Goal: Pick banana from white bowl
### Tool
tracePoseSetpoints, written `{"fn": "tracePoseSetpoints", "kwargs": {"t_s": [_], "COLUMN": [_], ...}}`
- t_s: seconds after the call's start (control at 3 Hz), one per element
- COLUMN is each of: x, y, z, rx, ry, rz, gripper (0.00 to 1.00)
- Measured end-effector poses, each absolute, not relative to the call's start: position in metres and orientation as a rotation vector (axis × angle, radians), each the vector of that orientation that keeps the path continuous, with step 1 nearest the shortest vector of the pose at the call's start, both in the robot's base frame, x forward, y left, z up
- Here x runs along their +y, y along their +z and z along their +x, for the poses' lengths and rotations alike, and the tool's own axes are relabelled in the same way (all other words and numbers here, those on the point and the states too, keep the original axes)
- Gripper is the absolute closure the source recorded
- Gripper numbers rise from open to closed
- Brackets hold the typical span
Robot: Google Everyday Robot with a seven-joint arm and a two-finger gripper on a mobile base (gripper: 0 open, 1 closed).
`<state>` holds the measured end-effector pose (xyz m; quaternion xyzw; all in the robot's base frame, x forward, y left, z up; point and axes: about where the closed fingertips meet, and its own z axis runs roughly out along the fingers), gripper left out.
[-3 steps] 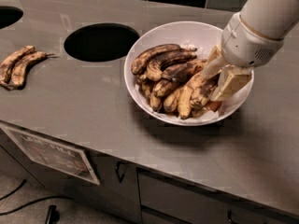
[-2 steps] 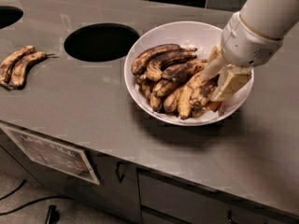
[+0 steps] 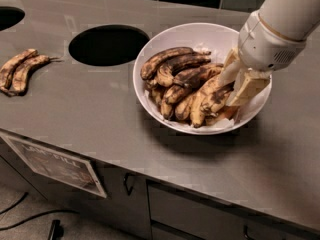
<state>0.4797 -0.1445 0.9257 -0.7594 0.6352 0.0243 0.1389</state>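
Note:
The white bowl point(image 3: 195, 34) stands on the grey counter and holds several overripe bananas. The long yellow-brown banana point(image 3: 202, 102) with a black streak lies at the right of the pile, pointing toward the bowl's front. My gripper point(image 3: 228, 95) reaches down into the bowl's right side from the white arm at the upper right. It sits at the upper right end of that banana, against the pile. A flat orange piece point(image 3: 226, 115) lies under the gripper by the rim.
A round hole point(image 3: 107, 45) opens in the counter left of the bowl, and part of another point(image 3: 7, 16) shows at the far left. Two brown bananas point(image 3: 20, 70) lie on the counter's left. A label point(image 3: 55, 164) hangs on the front below the edge.

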Motion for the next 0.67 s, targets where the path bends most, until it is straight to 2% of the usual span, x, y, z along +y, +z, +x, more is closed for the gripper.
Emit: {"fn": "tracePoseSetpoints", "kwargs": {"t_s": [0.67], "x": [-0.137], "y": [0.951], "z": [0.47], "rx": [1.816], "ry": [-0.011], "rz": [-2.185], "gripper": [1.0]}}
